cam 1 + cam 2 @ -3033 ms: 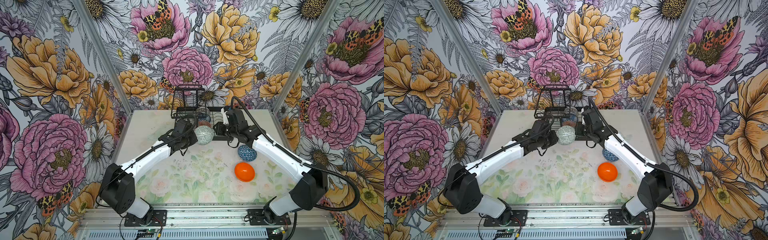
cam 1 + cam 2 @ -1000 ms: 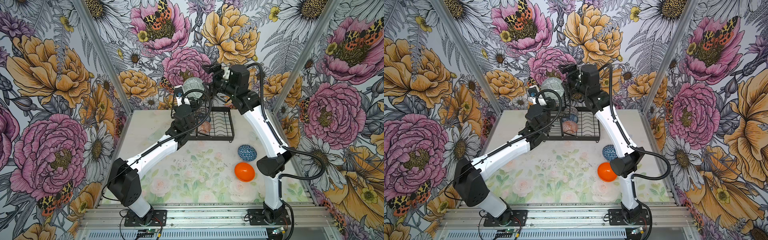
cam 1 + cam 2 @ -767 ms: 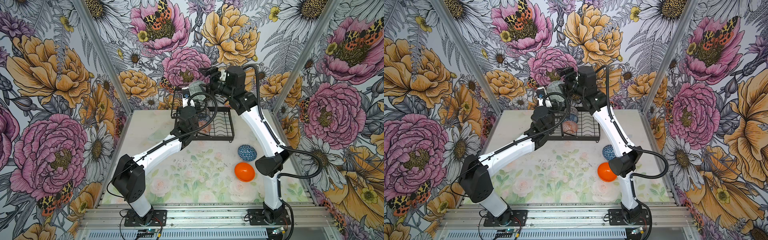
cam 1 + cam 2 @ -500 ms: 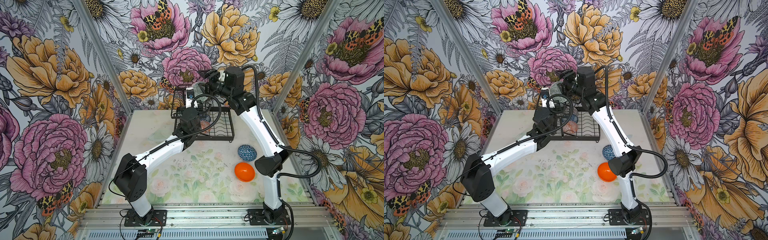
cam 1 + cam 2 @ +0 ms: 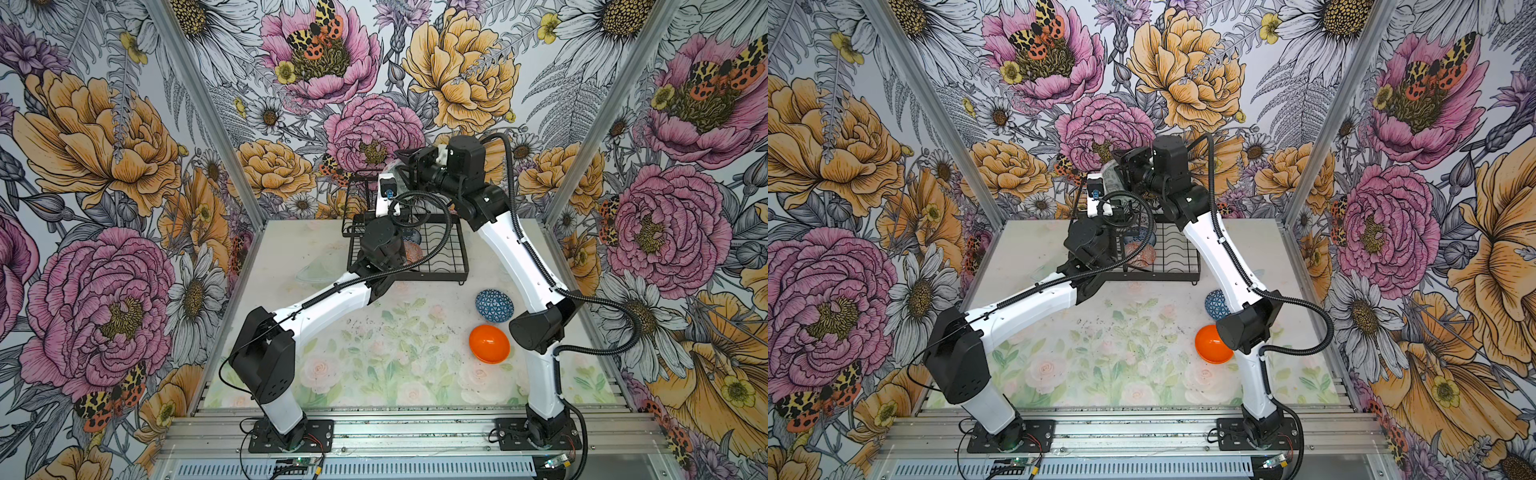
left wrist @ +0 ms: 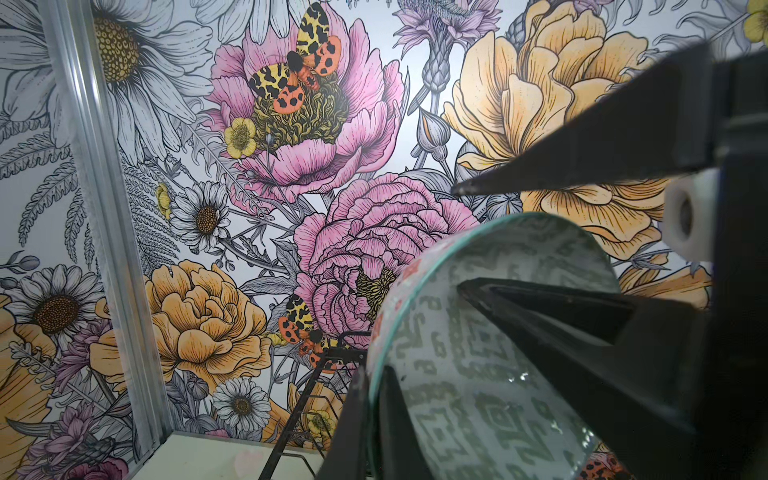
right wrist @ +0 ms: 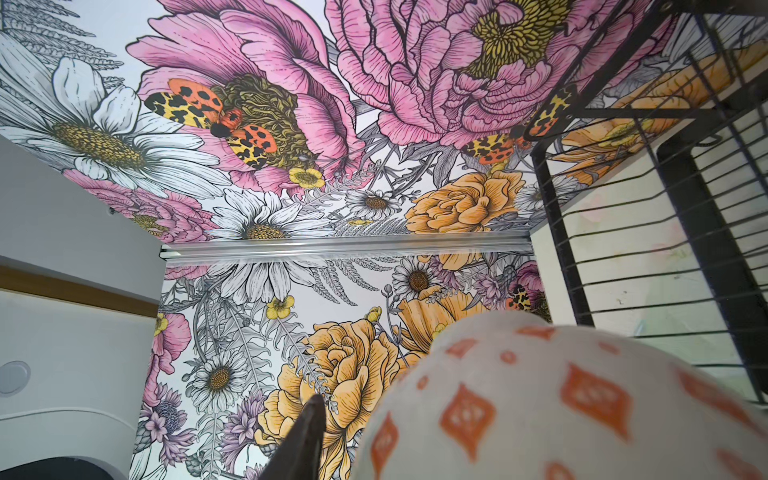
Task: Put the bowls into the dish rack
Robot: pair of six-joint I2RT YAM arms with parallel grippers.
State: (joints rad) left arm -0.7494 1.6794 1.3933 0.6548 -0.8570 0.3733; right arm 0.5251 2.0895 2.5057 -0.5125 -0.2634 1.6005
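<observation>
The grey-green bowl (image 6: 457,374) hangs tilted on edge above the dish rack (image 5: 442,245), up by its raised basket, with the left gripper (image 6: 371,399) clamped on its rim. The right gripper (image 6: 457,237) straddles the same bowl's wall with jaws apart: one inside, the other outside with a gap showing. The dark blue bowl (image 5: 493,305) and the orange bowl (image 5: 489,344) lie in front of the rack, off its right end.
</observation>
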